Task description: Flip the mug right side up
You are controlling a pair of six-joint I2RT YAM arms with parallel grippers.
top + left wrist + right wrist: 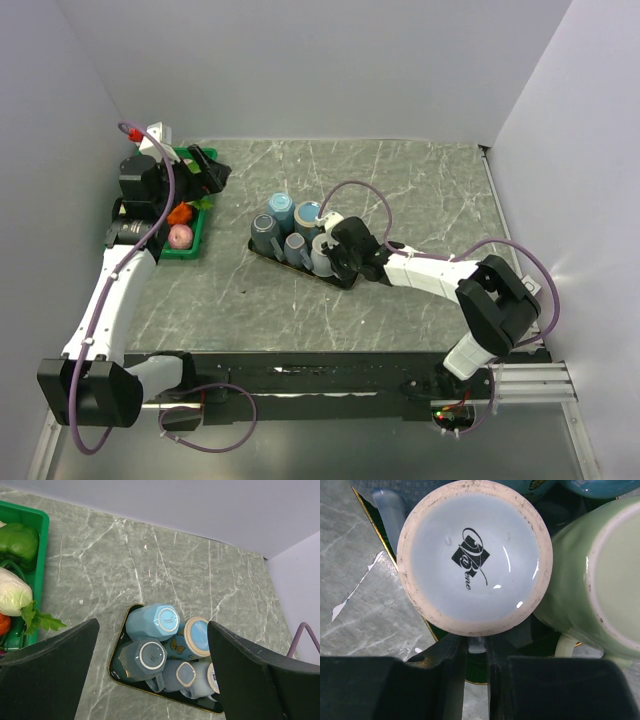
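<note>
Heads up, your right gripper (pixel 476 647) is down at the tray (pixel 300 272) in the middle of the table (pixel 420 190). Its fingers (pixel 445 675) are pinched almost together on a little pale blue bit that looks like the handle of the pale blue mug (pixel 475 555). That mug is still bottom up. In the right wrist view you're staring straight at its glazed base with the dark logo and the scuffed unglazed ring round it. It sits at the near right end of the tray, touching a green mug (pixel 590 580) that's also upside down. From the top camera you can spot the pale blue mug (pixel 322 252) just in front of the right gripper (pixel 335 262), packed in with the others. The left wrist view shows that bunch, all bottoms up: a faceted light blue mug (pixel 159 620), a dark grey mug (pixel 142 657), a butterfly mug (pixel 192 637) and a small blue-grey mug (pixel 180 675). Your left gripper (pixel 152 625) hangs well away from the tray with its fingers (pixel 50 670) spread wide and nothing between them. In the top view that left gripper (pixel 210 170) is over by the green bin (pixel 185 250) of veggies at the left wall.
</note>
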